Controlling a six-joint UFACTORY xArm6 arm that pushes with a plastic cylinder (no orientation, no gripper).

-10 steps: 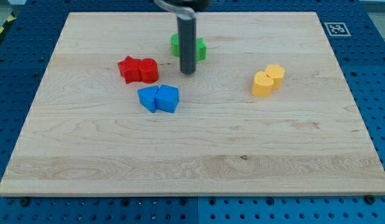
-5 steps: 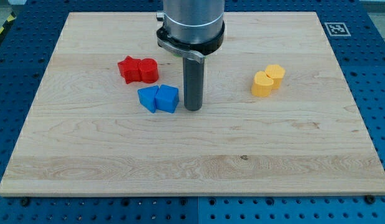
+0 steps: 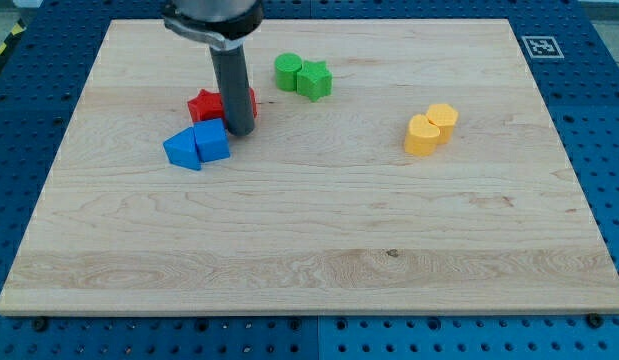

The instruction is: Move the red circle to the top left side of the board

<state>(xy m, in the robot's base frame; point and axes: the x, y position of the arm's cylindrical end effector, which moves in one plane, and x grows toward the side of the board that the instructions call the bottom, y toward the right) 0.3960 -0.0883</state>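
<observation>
The red circle (image 3: 250, 103) sits left of the board's middle, mostly hidden behind my rod, touching a red star block (image 3: 204, 105) on its left. My tip (image 3: 239, 132) rests on the board just below the red circle and right beside the two blue blocks (image 3: 197, 144), at their right edge. The blue pair lies directly below the red pair and touches it.
Two green blocks (image 3: 303, 76), a circle and a star, sit near the view's top centre. Two yellow blocks (image 3: 430, 128) sit at the right. The wooden board (image 3: 309, 240) has a marker tag (image 3: 538, 45) at its top right corner.
My rod swung down past the blue blocks, then left and up, pushing the blue pair leftward. The green blocks, hidden before, show again.
</observation>
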